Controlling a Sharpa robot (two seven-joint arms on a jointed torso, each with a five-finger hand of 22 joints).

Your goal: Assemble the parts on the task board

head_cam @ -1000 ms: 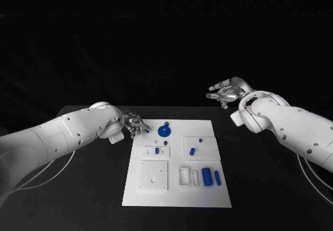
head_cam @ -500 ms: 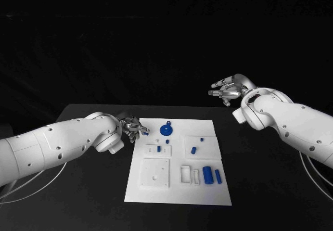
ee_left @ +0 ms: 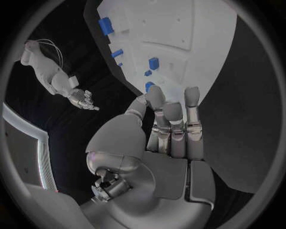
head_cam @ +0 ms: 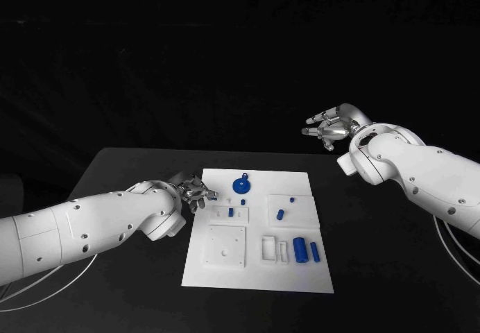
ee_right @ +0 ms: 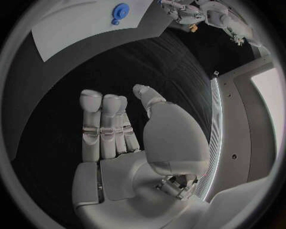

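Observation:
The white task board (head_cam: 225, 274) lies mid-table. A round blue part (head_cam: 241, 185) sits near its far edge, small blue parts (head_cam: 280, 215) stand in its middle blocks, and two blue cylinders (head_cam: 299, 251) lie at its near right. My left hand (head_cam: 195, 189) hovers at the board's far left edge. It pinches a small blue part (ee_left: 149, 86) between the thumb and a finger. My right hand (head_cam: 328, 128) is raised beyond the board's far right corner, fingers spread and holding nothing. The right wrist view shows its bare palm (ee_right: 119, 143), with the round blue part (ee_right: 121, 9) far off.
The black table (head_cam: 130, 166) runs wide on both sides of the board. A white square block with holes (head_cam: 224, 246) stands at the board's near left, and a narrow white slot block (head_cam: 267, 250) lies beside the cylinders.
My left arm has swung up a little and nearer, carrying the hand and its small blue part a little along the board's left edge. The right hand has hardly moved.

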